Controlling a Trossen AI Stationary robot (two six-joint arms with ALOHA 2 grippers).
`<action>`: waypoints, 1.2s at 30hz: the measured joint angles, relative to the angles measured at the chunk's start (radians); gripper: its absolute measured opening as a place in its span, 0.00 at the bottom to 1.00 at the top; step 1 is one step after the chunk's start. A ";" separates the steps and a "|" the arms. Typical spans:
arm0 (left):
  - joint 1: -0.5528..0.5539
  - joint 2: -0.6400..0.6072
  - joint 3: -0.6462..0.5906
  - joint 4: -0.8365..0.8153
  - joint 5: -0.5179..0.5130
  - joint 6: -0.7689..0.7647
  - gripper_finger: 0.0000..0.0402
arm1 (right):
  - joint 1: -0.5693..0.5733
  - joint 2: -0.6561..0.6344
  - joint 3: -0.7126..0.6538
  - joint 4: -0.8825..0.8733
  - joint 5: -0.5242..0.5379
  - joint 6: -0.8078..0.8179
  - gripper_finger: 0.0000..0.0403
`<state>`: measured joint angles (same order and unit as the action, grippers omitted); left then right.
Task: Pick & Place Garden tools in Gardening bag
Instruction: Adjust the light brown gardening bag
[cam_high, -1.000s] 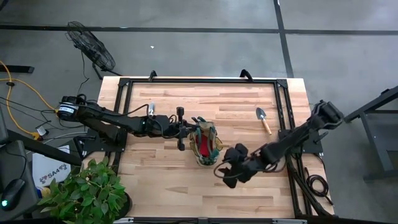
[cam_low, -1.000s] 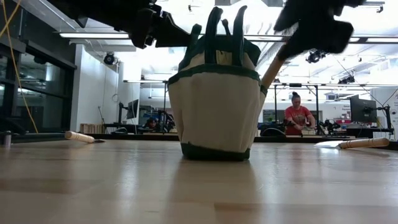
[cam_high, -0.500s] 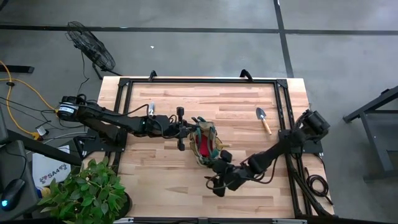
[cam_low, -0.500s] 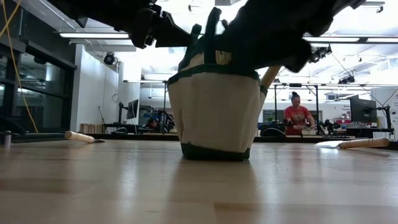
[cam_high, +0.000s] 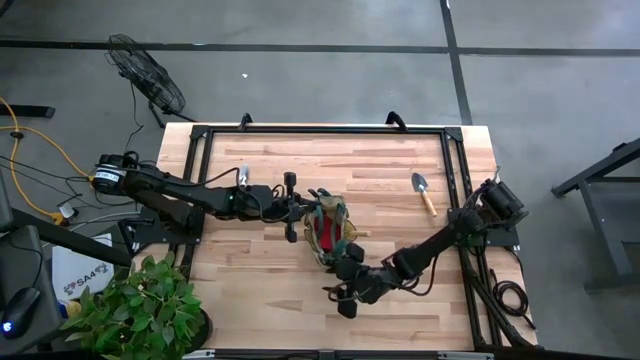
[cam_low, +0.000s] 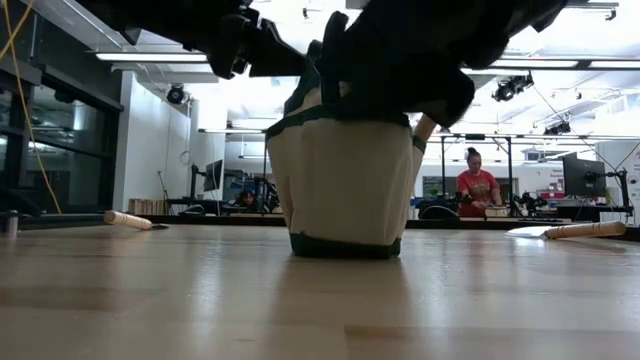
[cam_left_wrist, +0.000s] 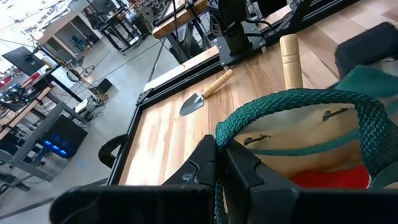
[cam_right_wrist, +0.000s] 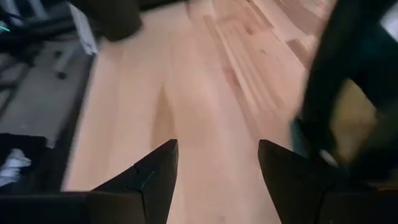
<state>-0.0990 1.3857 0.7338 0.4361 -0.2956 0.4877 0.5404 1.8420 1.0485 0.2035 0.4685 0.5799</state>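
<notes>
The beige gardening bag (cam_high: 330, 232) with teal trim stands upright on its base at mid-table (cam_low: 340, 180). A red glove (cam_left_wrist: 323, 180) lies inside it, and a pale wooden handle (cam_left_wrist: 290, 59) sticks up out of it. My left gripper (cam_high: 300, 212) reaches in from the table's left and is shut on a loop handle of the bag. My right gripper (cam_high: 343, 293) hangs low by the bag's near right side, open, with only bare table between its fingers (cam_right_wrist: 217, 152). One trowel (cam_high: 424, 190) lies flat at the far right. My left gripper pinches one teal rope loop handle (cam_left_wrist: 231, 127) of the bag between its two fingers. The fingers come nearly level from the table's left. The loop arches up and away from the fingers, and the bag stays standing on the table.
Another tool with a pale handle (cam_high: 243, 176) lies at the far left beside the left arm. A black frame (cam_high: 320, 130) runs around the table's edge. Bare wood lies open toward the near edge. A person works at a bench (cam_low: 478, 185) in the room behind.
My right gripper has come down and moved toward the table's left and near edges. It has rolled a little and ended low beside the bag's near right side. In the low view it now covers the bag's top.
</notes>
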 joint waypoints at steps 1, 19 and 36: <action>0.000 0.000 0.000 -0.003 0.001 0.000 0.00 | 0.000 0.000 0.000 -0.021 0.015 0.012 0.53; -0.057 -0.001 0.001 -0.103 0.071 -0.025 0.00 | 0.001 -0.002 0.000 -0.191 0.122 0.146 0.53; -0.067 -0.001 0.001 -0.084 0.072 -0.084 0.00 | -0.004 -0.043 0.000 -0.423 0.293 0.310 0.53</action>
<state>-0.1661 1.3849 0.7345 0.3521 -0.2236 0.4033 0.5362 1.7985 1.0481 -0.2194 0.7614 0.8897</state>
